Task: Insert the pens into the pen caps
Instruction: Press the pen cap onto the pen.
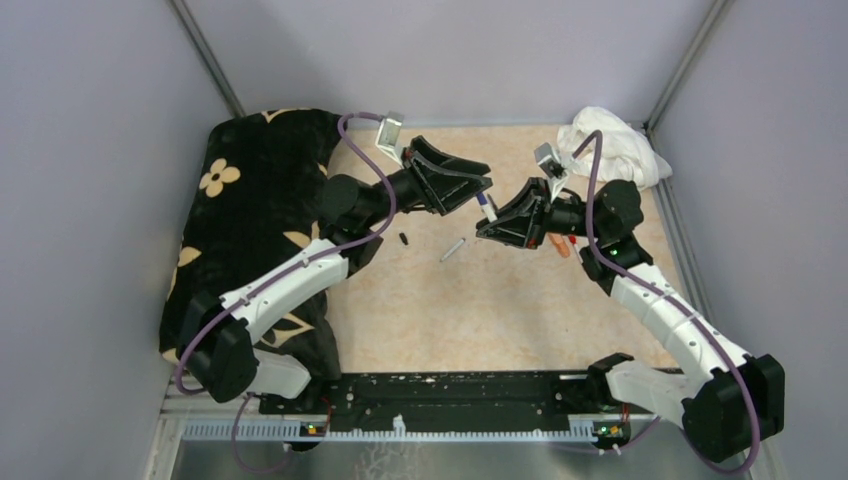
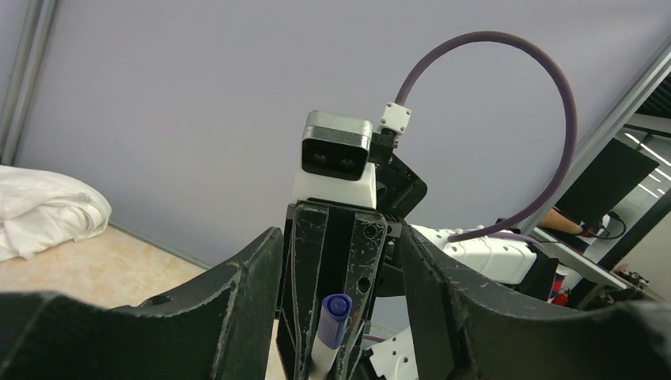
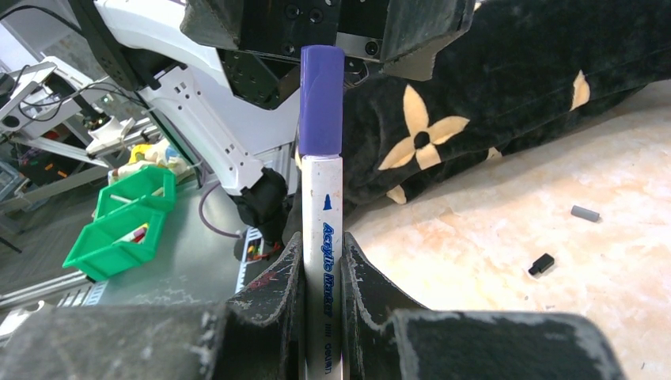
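My right gripper [image 1: 492, 224] [image 3: 322, 247] is shut on a white marker pen [image 3: 323, 214] and holds it upright above the table. A blue-purple cap [image 3: 321, 99] [image 2: 336, 313] sits on the pen's tip. My left gripper [image 1: 482, 181] [image 2: 339, 237] is open. Its jaws stand spread on either side of the capped tip without touching it. A grey pen [image 1: 452, 249] lies on the table below. A black cap [image 1: 404, 239] [image 3: 541, 264] and a grey cap [image 3: 585, 213] lie loose. An orange highlighter [image 1: 560, 247] lies under the right arm, partly hidden.
A black cushion with cream flowers [image 1: 260, 200] fills the table's left side. A white cloth [image 1: 612, 142] is bunched in the back right corner. Grey walls close in the table. Green bins [image 3: 126, 222] stand off the table.
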You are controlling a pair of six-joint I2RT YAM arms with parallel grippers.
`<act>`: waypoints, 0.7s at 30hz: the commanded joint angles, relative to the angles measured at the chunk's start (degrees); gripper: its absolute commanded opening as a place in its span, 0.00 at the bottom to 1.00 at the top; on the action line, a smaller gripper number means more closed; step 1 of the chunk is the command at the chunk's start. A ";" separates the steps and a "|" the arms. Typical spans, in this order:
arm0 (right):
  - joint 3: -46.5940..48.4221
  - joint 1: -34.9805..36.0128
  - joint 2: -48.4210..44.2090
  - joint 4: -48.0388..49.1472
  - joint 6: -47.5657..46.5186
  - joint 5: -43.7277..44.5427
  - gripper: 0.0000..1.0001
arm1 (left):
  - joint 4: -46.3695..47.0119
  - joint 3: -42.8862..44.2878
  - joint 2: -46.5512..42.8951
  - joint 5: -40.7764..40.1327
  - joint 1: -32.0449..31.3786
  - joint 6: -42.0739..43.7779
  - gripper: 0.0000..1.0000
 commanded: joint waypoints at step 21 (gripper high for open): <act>3.82 -0.82 0.60 2.89 2.20 2.18 0.00 | 1.92 0.10 1.67 2.63 -1.06 1.05 0.33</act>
